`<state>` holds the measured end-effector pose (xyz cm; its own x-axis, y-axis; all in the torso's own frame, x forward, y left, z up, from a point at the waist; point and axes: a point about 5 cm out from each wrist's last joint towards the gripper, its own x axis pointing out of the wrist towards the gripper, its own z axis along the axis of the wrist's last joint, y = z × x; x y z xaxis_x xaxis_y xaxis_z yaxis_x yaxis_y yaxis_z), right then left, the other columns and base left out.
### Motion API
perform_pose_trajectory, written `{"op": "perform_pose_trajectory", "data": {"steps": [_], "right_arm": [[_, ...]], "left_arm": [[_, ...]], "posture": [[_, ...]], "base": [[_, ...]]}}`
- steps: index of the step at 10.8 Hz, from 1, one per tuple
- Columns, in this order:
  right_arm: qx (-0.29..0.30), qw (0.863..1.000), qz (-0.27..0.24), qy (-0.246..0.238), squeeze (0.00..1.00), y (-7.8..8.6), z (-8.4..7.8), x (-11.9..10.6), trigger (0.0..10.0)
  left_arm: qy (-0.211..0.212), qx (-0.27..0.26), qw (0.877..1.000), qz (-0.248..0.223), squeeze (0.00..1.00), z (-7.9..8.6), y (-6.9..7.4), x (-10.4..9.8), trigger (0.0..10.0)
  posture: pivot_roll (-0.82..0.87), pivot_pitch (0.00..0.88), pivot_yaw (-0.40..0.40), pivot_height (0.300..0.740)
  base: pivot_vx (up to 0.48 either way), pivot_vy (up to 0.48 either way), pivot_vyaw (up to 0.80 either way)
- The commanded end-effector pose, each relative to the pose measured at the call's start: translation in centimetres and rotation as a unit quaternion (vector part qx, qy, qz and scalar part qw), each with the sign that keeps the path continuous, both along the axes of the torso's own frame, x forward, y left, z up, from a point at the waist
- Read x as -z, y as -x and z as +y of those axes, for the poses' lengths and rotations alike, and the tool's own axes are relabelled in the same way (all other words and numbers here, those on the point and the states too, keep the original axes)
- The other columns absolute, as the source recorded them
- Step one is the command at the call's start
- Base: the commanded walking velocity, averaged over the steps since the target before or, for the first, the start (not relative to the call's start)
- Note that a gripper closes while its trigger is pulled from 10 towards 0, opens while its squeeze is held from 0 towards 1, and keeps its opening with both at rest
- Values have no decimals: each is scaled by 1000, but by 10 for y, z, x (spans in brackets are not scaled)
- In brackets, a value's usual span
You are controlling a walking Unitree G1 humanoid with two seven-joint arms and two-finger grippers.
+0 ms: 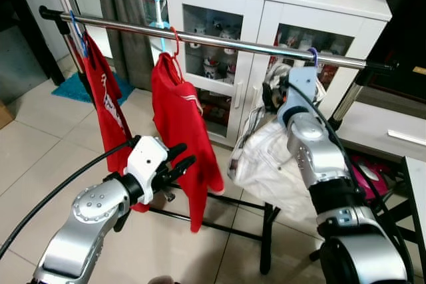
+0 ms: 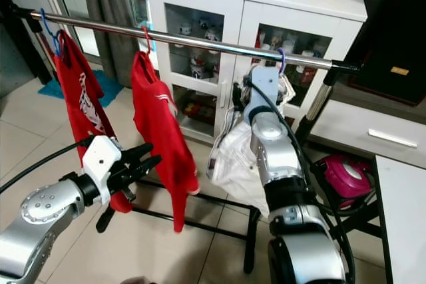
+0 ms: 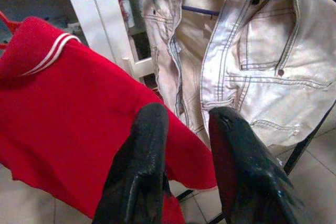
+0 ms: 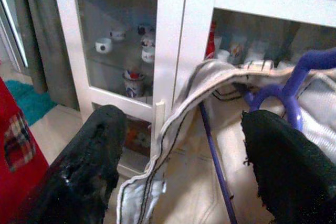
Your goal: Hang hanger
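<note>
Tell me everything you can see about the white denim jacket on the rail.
The white denim jacket is pale, with dark stitching, a chest pocket and snaps. It hangs open and rumpled on a purple hanger hooked over the metal rail, rightmost of three garments. The right pincer, open, straddles its collar.

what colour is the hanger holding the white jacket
Purple, seen best in the right wrist view: the hanger sits inside the white jacket.

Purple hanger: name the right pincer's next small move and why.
Probably draw the right pincer back and down. The purple hanger looks hooked over the rail already, its white jacket draped below, and the fingers stand open around it.
</note>
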<state>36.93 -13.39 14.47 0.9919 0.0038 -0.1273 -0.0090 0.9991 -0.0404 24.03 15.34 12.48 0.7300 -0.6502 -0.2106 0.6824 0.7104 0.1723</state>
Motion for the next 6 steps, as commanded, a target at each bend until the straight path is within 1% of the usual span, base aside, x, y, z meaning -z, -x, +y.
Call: {"op": "perform_pose_trajectory", "data": {"steps": [1, 2, 3, 4, 5, 6], "right_arm": [[8, 1000, -9, -7, 0, -4, -6, -7, 0], [12, 1000, -6, -3, 0, -8, -10, -6, 1098], [14, 1000, -12, -5, 0, -10, -11, -10, 1294], [11, 1000, -15, -2, 0, -10, -12, -11, 4196], [9, 1000, -13, 8, 0, -9, -14, -10, 10000], [7, 1000, -14, 1, 0, -5, -17, -10, 10000]], "left_arm": [[-5, 5, 1000, -3, 0, -2, 1, -2, 10000], [-6, 7, 1000, -2, 0, -2, 1, -1, 10000], [-7, 8, 1000, -2, 0, -2, 1, -1, 10000], [-7, 9, 1000, -2, 0, -2, 1, -1, 10000], [-7, 9, 1000, -3, 0, -2, 1, -1, 10000], [-7, 9, 1000, -3, 0, -2, 2, -1, 10000]], "posture": [[70, 0, -38, 740], [69, 0, -35, 740], [69, 0, -34, 740], [70, 0, -35, 740], [70, 0, -35, 740], [71, 0, -36, 740]], "base": [[0, 0, 0], [0, 0, 0], [0, 0, 0], [0, 0, 0], [0, 0, 0], [0, 0, 0]]}}
